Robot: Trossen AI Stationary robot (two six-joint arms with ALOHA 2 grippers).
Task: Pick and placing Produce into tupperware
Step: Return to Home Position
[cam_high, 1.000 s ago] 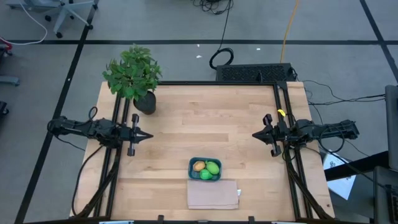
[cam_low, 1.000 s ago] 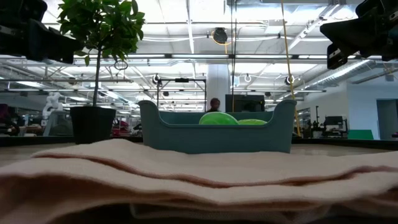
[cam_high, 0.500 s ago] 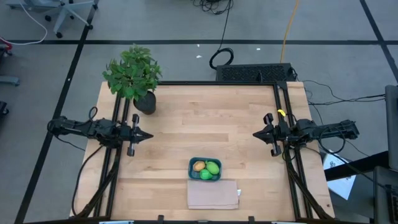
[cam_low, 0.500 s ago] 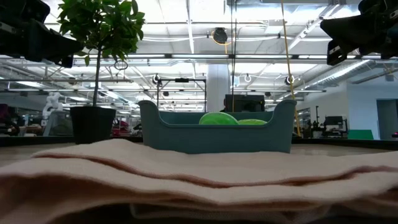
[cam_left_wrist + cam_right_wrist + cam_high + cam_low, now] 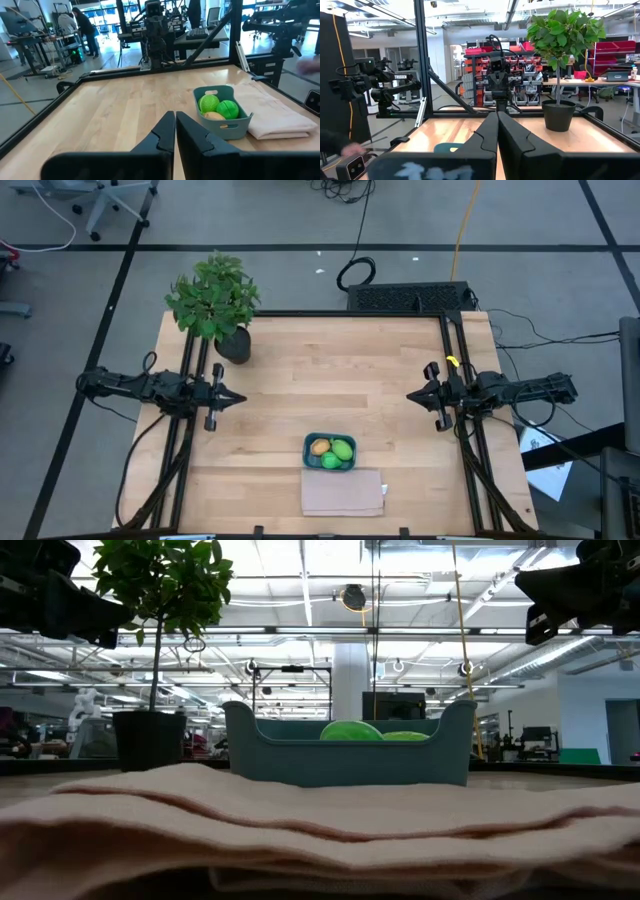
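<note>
The teal tupperware (image 5: 330, 451) stands near the table's near edge. It holds two green produce items (image 5: 341, 450) and an orange-tan one (image 5: 320, 447); the left wrist view shows them too (image 5: 218, 107). My left gripper (image 5: 238, 397) hovers shut and empty at the table's left side. My right gripper (image 5: 411, 396) hovers shut and empty at the right side. Both are well away from the tupperware.
A folded beige cloth (image 5: 343, 492) lies just near of the tupperware. A potted plant (image 5: 217, 305) stands at the far left corner. The bare wood between the two arms (image 5: 330, 380) is free room.
</note>
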